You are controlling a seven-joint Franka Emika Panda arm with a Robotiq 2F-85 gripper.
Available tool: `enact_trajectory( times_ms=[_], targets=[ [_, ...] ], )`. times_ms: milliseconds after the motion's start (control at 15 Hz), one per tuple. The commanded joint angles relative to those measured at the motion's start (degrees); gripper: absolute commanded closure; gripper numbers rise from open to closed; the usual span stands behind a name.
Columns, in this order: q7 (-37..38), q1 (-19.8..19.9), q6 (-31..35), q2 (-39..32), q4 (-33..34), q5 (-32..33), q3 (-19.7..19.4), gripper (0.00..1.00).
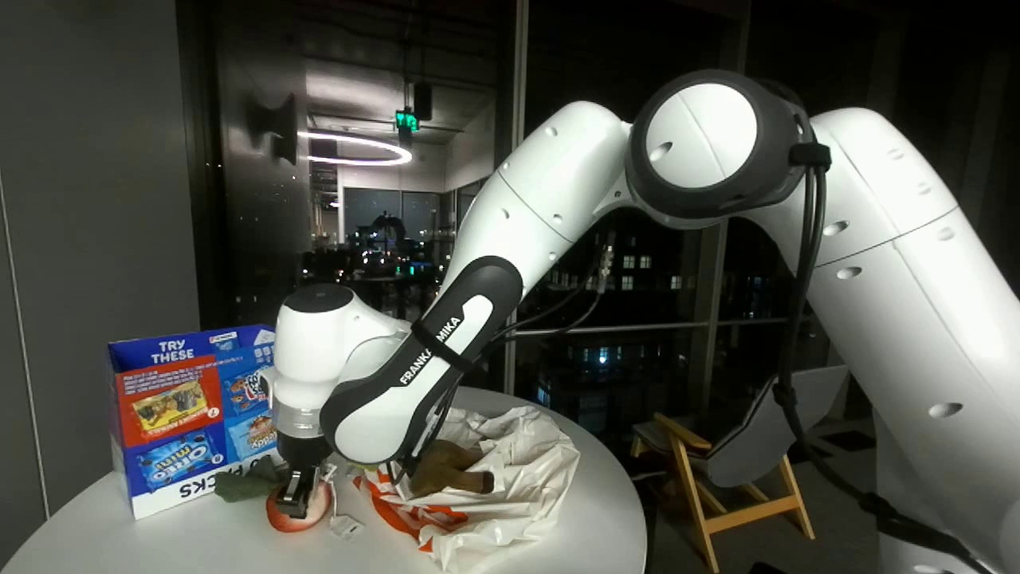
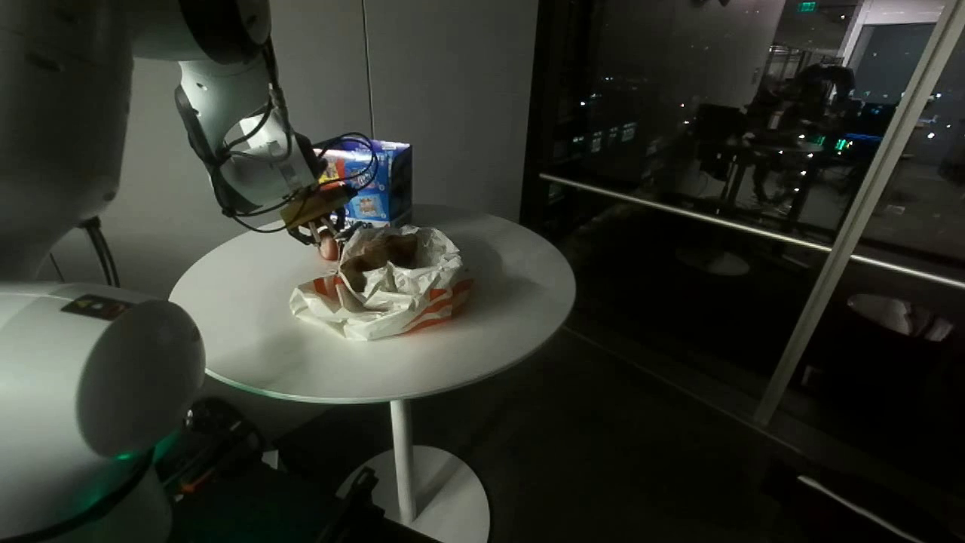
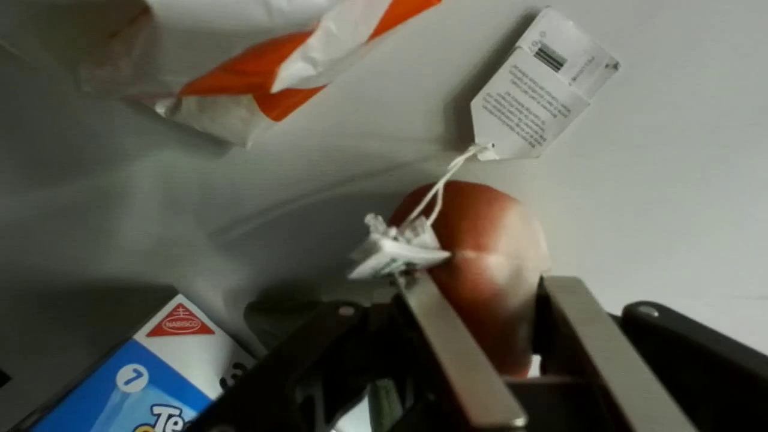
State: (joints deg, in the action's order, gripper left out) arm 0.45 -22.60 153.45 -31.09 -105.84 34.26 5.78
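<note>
Exterior view: "FRANKA"-marked arm (image 1: 550, 187) arched, gripper (image 1: 295, 509) pointing down, jaws narrowed, holding reddish round object (image 1: 320, 504); beside jaws, box (image 1: 171, 399) reads "OREO mini".

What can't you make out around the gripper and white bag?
Round red thing: its flanks, partly covered by the fingers of the gripper in the wrist view; firm contact unclear.
White tag: fine print, too small and blurred in the wrist view.
Brown item: underside, hidden by folds of the white bag in an exterior view.
Snack box: cut off by the wrist view's bottom edge.
</note>
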Motion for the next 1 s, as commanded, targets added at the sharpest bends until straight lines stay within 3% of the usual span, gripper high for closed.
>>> enact_trajectory(
  times_ms=[0, 467, 733, 933],
  targets=[
    [0.9, -0.9, -0.5, 1.0, 1.1, -0.4, -0.9, 0.93],
    [9.6, -0.8, -4.1, 10.1, -3.3, 1.1, -4.8, 0.92],
    [19.7, -0.7, -9.4, 17.3, -7.2, 5.9, -7.5, 0.93],
    [28.5, 0.9, -14.9, 22.9, -11.2, 10.9, -6.8, 0.93]
  ],
)
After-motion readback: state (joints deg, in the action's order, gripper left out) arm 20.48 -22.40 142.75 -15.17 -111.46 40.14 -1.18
